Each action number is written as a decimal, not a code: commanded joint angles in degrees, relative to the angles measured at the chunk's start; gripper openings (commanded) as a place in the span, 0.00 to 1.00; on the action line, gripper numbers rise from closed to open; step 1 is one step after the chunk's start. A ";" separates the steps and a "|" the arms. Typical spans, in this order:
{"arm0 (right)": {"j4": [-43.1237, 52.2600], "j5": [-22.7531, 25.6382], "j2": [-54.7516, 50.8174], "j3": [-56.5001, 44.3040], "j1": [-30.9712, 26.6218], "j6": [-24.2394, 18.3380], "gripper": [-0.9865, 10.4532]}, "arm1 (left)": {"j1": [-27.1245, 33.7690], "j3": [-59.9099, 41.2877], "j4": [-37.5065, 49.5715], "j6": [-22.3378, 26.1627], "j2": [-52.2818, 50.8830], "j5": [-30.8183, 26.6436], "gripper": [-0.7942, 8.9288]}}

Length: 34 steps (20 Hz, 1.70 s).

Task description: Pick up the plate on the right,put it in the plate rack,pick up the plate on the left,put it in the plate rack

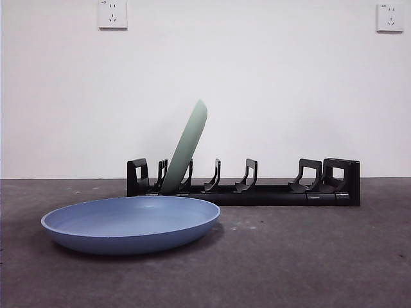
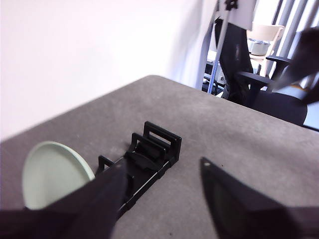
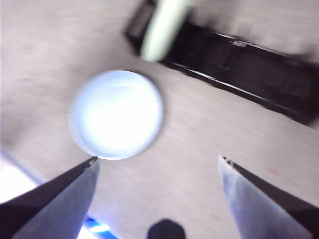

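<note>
Blue and shallow, the remaining plate (image 1: 131, 223) lies flat on the grey counter (image 1: 302, 256) just in front of the plate rack (image 1: 257, 186), where a pale green plate (image 1: 186, 149) already leans between prongs near one end. It looks like light, stiff, smooth plastic; I would take it by its thin upturned rim. Both arms hang above: the right gripper (image 3: 157, 164) over the blue plate, fingers spread, empty; the left gripper (image 2: 162, 172) likewise released, overlooking the rack.

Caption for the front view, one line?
Green plate leaning in the black plate rack; blue plate flat on the table in front.
</note>
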 commanded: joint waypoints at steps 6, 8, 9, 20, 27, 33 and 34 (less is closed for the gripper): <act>2.73 -3.28 12.92 -0.57 2.84 -1.40 0.44 | 0.07 -0.48 -25.38 19.39 -17.66 -3.50 0.54; 4.48 -3.43 17.59 -0.59 4.42 -1.31 0.44 | 0.07 -0.48 -31.26 22.84 -19.91 -5.42 0.55; 5.38 -3.43 20.00 -0.59 5.31 -1.22 0.44 | 0.07 -0.48 -33.73 24.17 -20.57 -6.91 0.58; 11.89 -1.90 42.05 -0.59 11.72 0.37 0.44 | -0.44 -0.48 -40.33 28.72 -17.07 -12.44 0.60; 14.03 -0.68 45.86 -0.59 11.72 0.85 0.44 | -2.27 -0.48 -40.22 28.79 -15.96 -12.44 0.60; 15.76 0.63 46.69 -0.72 11.74 0.87 0.31 | -3.17 -0.48 -40.15 28.92 -15.15 -12.44 0.60; 16.44 0.61 46.69 -0.96 11.74 1.16 0.29 | -3.37 -0.48 -40.15 28.92 -15.02 -12.44 0.60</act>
